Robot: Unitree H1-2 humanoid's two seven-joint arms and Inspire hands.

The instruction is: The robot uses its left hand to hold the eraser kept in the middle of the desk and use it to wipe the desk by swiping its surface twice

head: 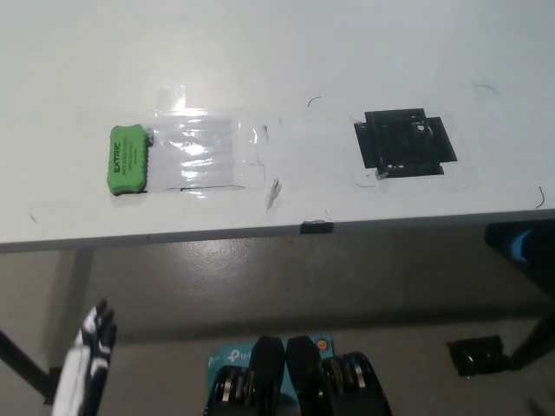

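With the green eraser (pixel 127 159) lying free on the white worktop (pixel 286 52) and nothing holding it, the main risk is that the wiping counts as unfinished if either swipe fell short; nothing here shows how many passes are done, so I judge only that the eraser is set down and out of grip. A second risk sits in any fresh reach: the eraser rests at the left end of a glossy taped patch (pixel 204 154), touching its left edge, and a hand coming in low from the near side could nudge it sideways or catch the tape's lifted corner rather than close around it. The eraser lies flat, long side running near to far, on the left part of the worktop, well left of the black tape square (pixel 404 141). The white left hand (pixel 87 364) hangs at the lower left, below the near edge of the worktop and well apart from the eraser, fingers straight and close together, holding nothing. The right hand is not visible.
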